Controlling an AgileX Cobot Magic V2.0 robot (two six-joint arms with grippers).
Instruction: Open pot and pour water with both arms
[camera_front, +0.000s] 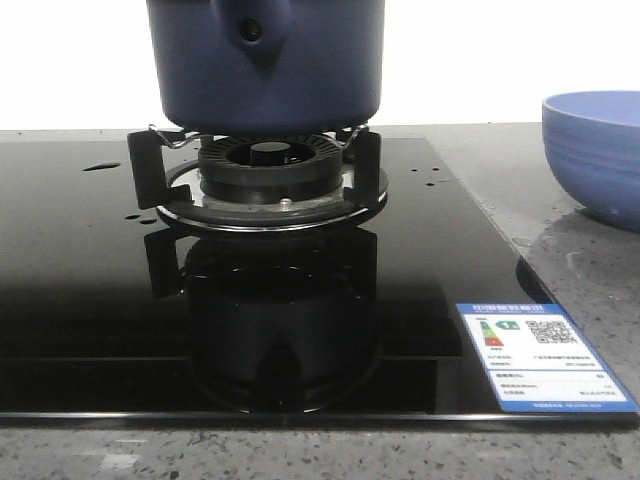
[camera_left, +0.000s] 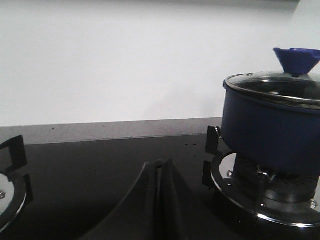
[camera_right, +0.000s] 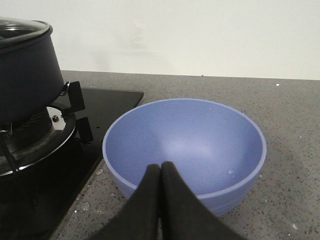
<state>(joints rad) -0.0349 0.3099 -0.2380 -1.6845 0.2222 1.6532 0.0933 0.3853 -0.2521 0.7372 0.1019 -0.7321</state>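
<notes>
Front view: lidded pot (camera_front: 265, 60) on burner (camera_front: 268, 175); bowl (camera_front: 595, 155) right; both pincers pressed together, empty.

Pot (camera_front: 265, 65): large, round, dark navy-blue, matte finish, straight sides. Sits upright on the metal supports of the gas burner (camera_front: 268, 175), at the far middle of the black glass cooktop (camera_front: 80, 300). A stubby pointed knob (camera_front: 252, 35) with a round hole sticks out of the near wall. Lid (camera_left: 280, 87) is on: glass with a metal rim, topped by a blue cone-shaped handle (camera_left: 296, 60).
</notes>
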